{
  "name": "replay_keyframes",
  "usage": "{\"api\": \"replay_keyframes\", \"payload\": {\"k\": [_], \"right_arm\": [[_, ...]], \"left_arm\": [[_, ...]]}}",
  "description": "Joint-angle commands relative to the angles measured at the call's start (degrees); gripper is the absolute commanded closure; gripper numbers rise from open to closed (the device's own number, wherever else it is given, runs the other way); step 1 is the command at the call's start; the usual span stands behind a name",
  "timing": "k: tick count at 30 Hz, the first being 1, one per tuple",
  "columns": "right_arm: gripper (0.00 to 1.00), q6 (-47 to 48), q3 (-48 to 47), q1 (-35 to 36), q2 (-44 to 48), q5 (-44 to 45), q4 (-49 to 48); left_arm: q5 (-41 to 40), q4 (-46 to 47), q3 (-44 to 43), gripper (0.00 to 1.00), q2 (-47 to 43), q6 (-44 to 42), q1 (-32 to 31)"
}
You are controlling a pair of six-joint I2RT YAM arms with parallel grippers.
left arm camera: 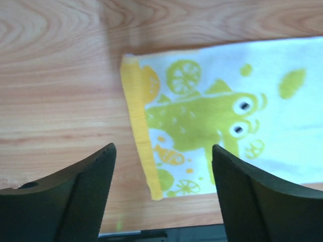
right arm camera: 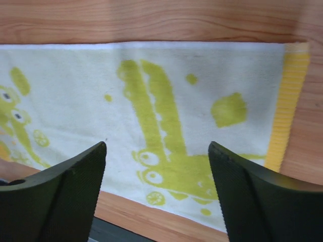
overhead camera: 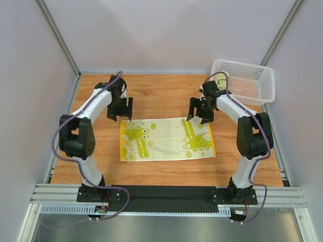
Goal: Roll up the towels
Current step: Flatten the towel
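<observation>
One towel [overhead camera: 166, 139] lies flat beneath our fingers, untouched; our left gripper [overhead camera: 120, 114] and right gripper [overhead camera: 200, 116] hover over its far edge, fingers released wide.

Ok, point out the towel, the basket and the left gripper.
towel [overhead camera: 165, 139], top view, cream middle between the prints.
basket [overhead camera: 268, 86], top view, right-hand wall.
left gripper [overhead camera: 120, 118], top view, midway between its fingertips.

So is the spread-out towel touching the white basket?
Apart. The top view shows the towel lying flat, with bare wooden table between it and the basket.
</observation>
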State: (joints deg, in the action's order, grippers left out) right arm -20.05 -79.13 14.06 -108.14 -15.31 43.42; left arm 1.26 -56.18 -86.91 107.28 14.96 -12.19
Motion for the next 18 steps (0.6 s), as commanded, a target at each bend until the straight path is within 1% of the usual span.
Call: {"api": "replay_keyframes", "payload": {"k": [1,2,3,4,5,6,7,8,9,10,11,12,13,14,15,16,17,18], "right_arm": [[0.11,-1.12,-4.18,4.47,9.16,0.02,-1.92],[0.04,-2.43,-3.75,5.09,10.22,0.1,-2.98],[0.01,-6.19,-2.96,5.44,12.66,-0.42,-4.56],[0.0,-7.7,-0.43,5.36,13.91,-0.6,-8.05],[0.0,-9.63,0.55,5.53,15.31,-0.42,-9.48],[0.0,-10.61,1.69,5.71,17.93,0.1,-10.54],[0.0,-10.27,2.75,5.88,19.61,0.89,-12.29],[0.0,-9.57,4.58,6.06,21.11,1.94,-12.65],[0.0,-8.0,5.47,6.06,24.34,4.3,-13.27],[0.0,-7.29,6.52,6.15,25.94,5.46,-13.53],[0.0,-6.5,8.88,6.15,27.26,6.51,-13.97],[0.0,-5.88,9.87,6.15,28.84,8.09,-14.06],[0.0,-5.18,11.01,6.15,31.12,8.54,-14.06],[0.0,-5.0,12.15,6.15,32.28,8.72,-14.24],[0.0,-4.82,14.34,6.15,33.24,8.81,-14.33],[0.0,-4.82,15.23,6.15,34.04,8.89,-14.15],[0.0,-4.99,16.02,6.15,35.52,8.89,-13.98],[0.0,-5.08,17.77,6.15,36.24,8.55,-14.06]], "left_arm": [[7.27,5.89,3.85,0.14,-13.39,5.33,-0.82],[6.75,9.04,4.99,0.13,-17.68,5.95,-1.17],[6.05,11.07,7.7,0.12,-19.55,6.22,-1.17],[1.95,13.1,9.73,0.12,-21.48,6.05,-1.17],[-0.62,18.25,14.88,0.11,-25.77,5.7,-1.17],[-1.08,21.35,17.63,0.11,-27.9,5.0,-1.0],[-4.3,24.42,20.79,0.11,-30.18,2.38,-1.0],[-5.12,32.37,28.22,0.11,-35.34,1.22,-1.0],[-6.08,36.02,32.29,0.11,-38.17,-0.09,-1.0],[-8.88,39.54,36.25,0.11,-41.16,-1.59,-1.0],[-10.3,46.27,40.2,0.11,-46.93,-2.65,-0.91],[-11.44,49.47,47.9,0.11,-49.69,-3.7,-0.91],[-14.5,52.55,51.63,0.08,-52.33,-4.67,-0.91],[-15.92,59.37,55.24,0.05,-56.79,-6.85,-0.82],[-17.07,62.48,61.97,0.0,-58.66,-8.27,-0.82],[-18.64,65.38,65.0,0.0,-60.16,-10.28,-0.74],[-20.14,70.63,69.64,0.0,-62.18,-11.35,-0.65],[-20.68,73.56,71.6,0.0,-62.81,-11.88,0.14]]}}
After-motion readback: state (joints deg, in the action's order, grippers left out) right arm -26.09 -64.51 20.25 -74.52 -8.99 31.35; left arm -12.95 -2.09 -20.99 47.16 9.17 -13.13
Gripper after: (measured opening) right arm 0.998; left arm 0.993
